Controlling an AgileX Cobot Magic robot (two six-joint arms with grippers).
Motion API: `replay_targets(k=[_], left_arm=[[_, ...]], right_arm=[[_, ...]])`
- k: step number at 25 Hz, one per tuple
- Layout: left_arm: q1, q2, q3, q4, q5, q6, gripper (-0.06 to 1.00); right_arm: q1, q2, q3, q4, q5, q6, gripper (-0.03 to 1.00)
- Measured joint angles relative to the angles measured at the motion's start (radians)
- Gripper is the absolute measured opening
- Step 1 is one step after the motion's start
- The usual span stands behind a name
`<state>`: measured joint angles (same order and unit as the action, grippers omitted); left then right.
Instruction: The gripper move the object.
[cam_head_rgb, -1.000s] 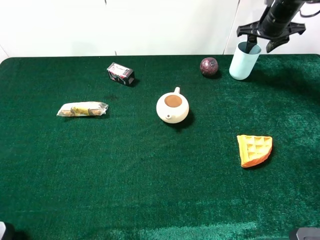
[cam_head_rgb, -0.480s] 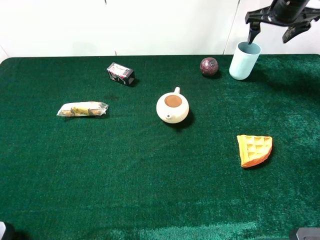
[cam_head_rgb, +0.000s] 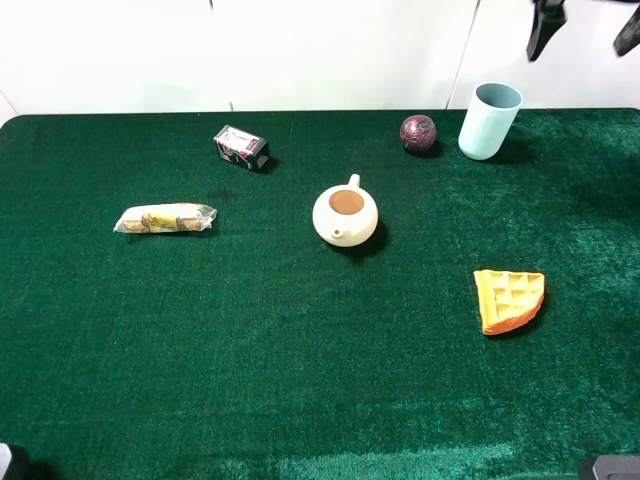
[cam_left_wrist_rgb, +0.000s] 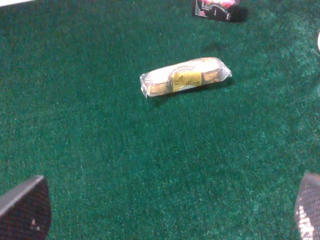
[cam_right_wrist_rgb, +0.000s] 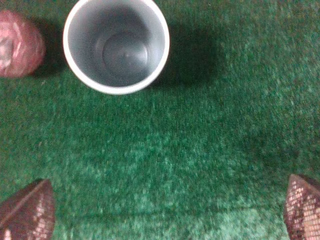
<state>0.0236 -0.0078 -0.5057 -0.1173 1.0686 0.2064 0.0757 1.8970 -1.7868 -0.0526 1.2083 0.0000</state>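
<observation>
The pale blue cup (cam_head_rgb: 489, 121) stands upright at the far right of the green table, next to a dark red ball (cam_head_rgb: 418, 132). In the right wrist view the cup (cam_right_wrist_rgb: 116, 45) is seen from above, empty. My right gripper (cam_head_rgb: 585, 30) is open and empty, high above and a little right of the cup, partly cut off by the frame's top edge; its fingertips (cam_right_wrist_rgb: 27, 215) show wide apart in the right wrist view. My left gripper (cam_left_wrist_rgb: 167, 210) is open and empty, hovering over bare cloth near a wrapped snack (cam_left_wrist_rgb: 185, 76).
A cream teapot (cam_head_rgb: 345, 213) sits mid-table. A wrapped snack (cam_head_rgb: 165, 218) lies at the left, a small dark box (cam_head_rgb: 241, 147) behind it. An orange waffle piece (cam_head_rgb: 509, 298) lies at the right front. The red ball (cam_right_wrist_rgb: 17, 44) sits beside the cup.
My right gripper has let go of the cup's rim and risen up and to the right, away from it. The cup stays upright in place.
</observation>
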Motion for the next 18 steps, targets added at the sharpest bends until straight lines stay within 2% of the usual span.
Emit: replay_targets(k=[8, 18], left_arm=[[0.0, 0.0, 0.0, 0.0, 0.0, 0.0, 0.99], [0.0, 0.0, 0.0, 0.0, 0.0, 0.0, 0.99]], right_arm=[[0.0, -0.177, 0.06, 0.053, 0.006, -0.031, 0.69], [0.0, -0.521, 0.304, 0.063, 0.008, -0.033, 0.69]])
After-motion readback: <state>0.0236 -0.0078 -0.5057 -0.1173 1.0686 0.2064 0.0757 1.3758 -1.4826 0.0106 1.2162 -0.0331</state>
